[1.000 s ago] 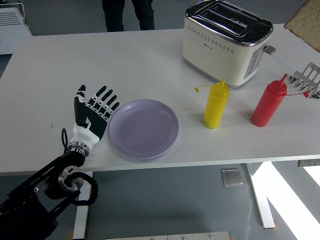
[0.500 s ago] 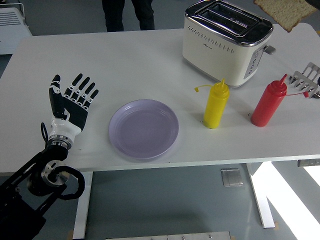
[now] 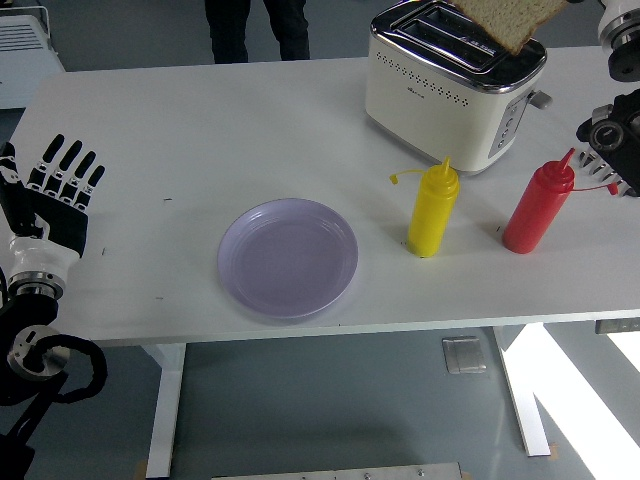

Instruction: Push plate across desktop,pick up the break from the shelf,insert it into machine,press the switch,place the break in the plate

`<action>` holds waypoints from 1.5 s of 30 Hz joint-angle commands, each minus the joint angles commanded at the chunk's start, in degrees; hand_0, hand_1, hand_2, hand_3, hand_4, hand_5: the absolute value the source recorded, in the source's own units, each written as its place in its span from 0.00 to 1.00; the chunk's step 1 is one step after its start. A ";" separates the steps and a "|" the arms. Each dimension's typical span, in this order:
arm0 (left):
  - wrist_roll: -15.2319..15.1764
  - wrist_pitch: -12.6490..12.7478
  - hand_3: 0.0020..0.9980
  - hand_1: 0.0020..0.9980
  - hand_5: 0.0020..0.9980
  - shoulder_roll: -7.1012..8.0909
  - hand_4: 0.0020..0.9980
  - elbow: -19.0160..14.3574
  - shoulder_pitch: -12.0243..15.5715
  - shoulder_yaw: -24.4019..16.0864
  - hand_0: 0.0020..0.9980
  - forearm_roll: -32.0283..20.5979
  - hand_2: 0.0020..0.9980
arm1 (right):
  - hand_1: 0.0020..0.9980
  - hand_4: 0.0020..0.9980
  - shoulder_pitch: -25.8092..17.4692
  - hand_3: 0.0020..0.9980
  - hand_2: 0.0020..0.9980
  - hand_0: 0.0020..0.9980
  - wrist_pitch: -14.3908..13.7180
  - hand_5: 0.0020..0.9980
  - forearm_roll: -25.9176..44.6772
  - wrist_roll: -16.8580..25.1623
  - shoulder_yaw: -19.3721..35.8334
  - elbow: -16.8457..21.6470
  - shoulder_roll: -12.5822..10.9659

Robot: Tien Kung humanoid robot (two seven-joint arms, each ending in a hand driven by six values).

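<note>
The bread slice (image 3: 512, 17) hung tilted just above the slots of the toaster (image 3: 455, 85) at the table's far right edge, carried by the right arm, its grip cropped from sight, while the left hand (image 3: 55, 200), fingers spread and empty, moved in the air at the left edge.

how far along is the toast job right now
Done: the purple plate sits mid-table and the left hand moves open in the air at the left edge. In hand: the bread slice hangs over the toaster, not yet inserted. Left: insert, press the switch, plate the bread.
</note>
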 joint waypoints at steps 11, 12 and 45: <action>0.07 -0.12 0.68 0.72 1.00 0.37 0.67 -1.89 2.48 -3.46 0.80 0.79 0.70 | 0.45 0.19 6.45 0.42 0.47 0.42 -1.40 0.00 2.26 1.55 -5.53 -10.12 5.64; 0.04 -0.15 0.68 0.72 1.00 0.38 0.67 -1.93 2.50 -3.53 0.80 0.80 0.70 | 0.45 0.19 7.04 0.42 0.47 0.42 -1.55 0.00 2.36 1.78 -6.09 -11.34 6.16; -0.54 -0.71 0.68 0.72 1.00 0.65 0.67 -1.55 1.62 -1.71 0.80 -0.50 0.70 | 0.50 0.34 14.95 0.53 0.54 0.37 0.85 0.00 1.03 6.12 -20.58 -35.16 14.71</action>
